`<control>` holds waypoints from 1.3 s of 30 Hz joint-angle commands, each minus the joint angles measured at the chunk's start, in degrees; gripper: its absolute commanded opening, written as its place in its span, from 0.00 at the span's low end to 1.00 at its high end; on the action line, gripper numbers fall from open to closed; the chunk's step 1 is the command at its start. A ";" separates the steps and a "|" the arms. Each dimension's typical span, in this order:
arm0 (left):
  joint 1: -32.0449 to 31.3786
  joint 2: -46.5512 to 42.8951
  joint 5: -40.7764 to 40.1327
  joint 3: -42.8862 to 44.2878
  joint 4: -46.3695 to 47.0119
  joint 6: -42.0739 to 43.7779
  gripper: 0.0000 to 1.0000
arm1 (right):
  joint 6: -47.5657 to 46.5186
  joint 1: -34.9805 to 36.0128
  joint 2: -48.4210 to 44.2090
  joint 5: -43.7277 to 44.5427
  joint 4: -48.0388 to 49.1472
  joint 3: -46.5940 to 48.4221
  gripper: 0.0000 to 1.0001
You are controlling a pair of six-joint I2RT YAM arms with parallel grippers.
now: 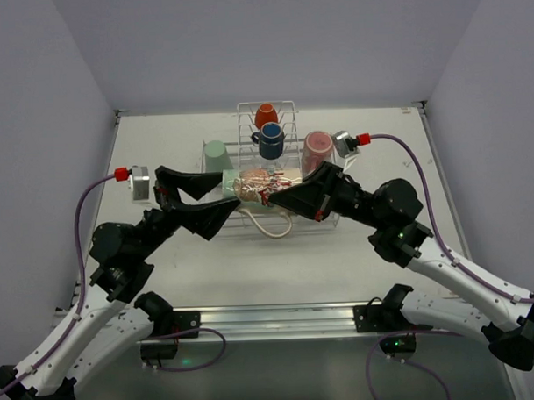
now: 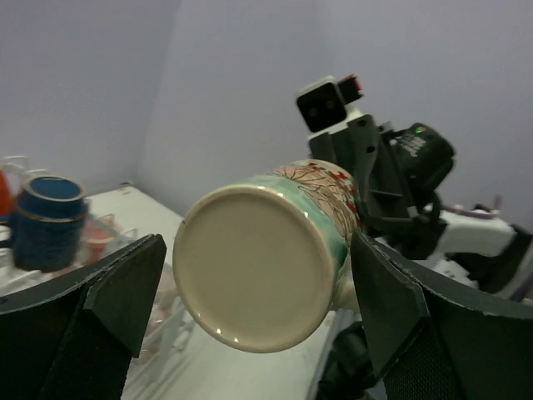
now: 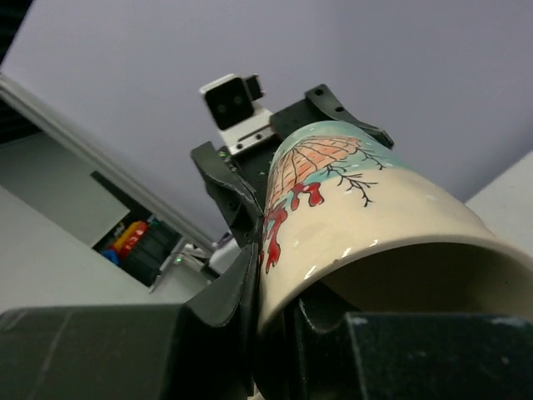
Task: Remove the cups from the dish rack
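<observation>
White tabletop (image 1: 164,265) spreads below. At centre frame, over the dish rack's (image 1: 287,105) near part, the cream mug (image 1: 259,184) hangs sideways, painted with red-orange motifs on teal. The right gripper (image 3: 279,304) pinches its rim wall. The left gripper (image 2: 258,250) stands wide, clear of the base, apparently mid-handover.

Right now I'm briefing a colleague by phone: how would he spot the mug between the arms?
Find the wire dish rack; over its near side a cream mug hangs sideways, rim pinched by the right gripper. Unlike the plain blue mug, orange mug, pink tumbler and green tumbler, it bears painted red artwork.
</observation>
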 commanded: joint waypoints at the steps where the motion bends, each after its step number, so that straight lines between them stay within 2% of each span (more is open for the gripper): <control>1: 0.81 -1.69 -6.99 4.89 -12.63 12.58 1.00 | -9.07 -0.64 -1.60 7.74 -7.55 8.71 0.00; 5: 0.81 -4.24 -13.85 11.64 -27.28 17.51 1.00 | -20.47 -0.73 -1.34 11.86 -21.34 16.97 0.00; 8: 0.81 -6.00 -19.30 14.29 -33.46 19.89 1.00 | -27.25 -0.90 -0.72 20.02 -33.46 24.88 0.00; 12: 0.81 -6.71 -29.49 14.22 -46.02 20.68 1.00 | -40.94 -3.35 2.34 34.78 -52.24 39.52 0.00; 14: 0.81 -7.06 -33.54 12.46 -49.81 20.68 1.00 | -44.84 -5.20 4.72 45.15 -58.17 44.39 0.00; 16: 0.81 -7.15 -37.65 11.23 -51.32 19.81 1.00 | -49.06 -10.55 8.67 49.56 -64.68 49.76 0.00; 18: 0.81 -6.80 -40.56 9.12 -52.29 18.84 1.00 | -50.74 -18.08 12.96 49.50 -69.96 53.62 0.00; 21: 0.89 -5.22 -45.05 6.66 -52.12 18.05 1.00 | -53.11 -25.31 18.59 47.12 -76.09 58.53 0.00; 26: 0.81 -2.49 -47.17 4.11 -51.33 16.73 1.00 | -56.98 -32.70 33.19 45.46 -81.22 63.92 0.00; 31: 0.89 -2.23 -45.50 3.14 -50.45 16.28 1.00 | -57.34 -36.84 42.68 37.82 -81.22 67.35 0.00; 36: 2.29 -2.31 -42.35 2.61 -48.78 17.95 1.00 | -58.04 -38.60 55.32 36.22 -80.17 69.11 0.00; 39: 3.79 -2.31 -40.59 2.35 -48.25 18.22 1.00 | -58.48 -38.96 59.81 36.57 -78.33 68.67 0.00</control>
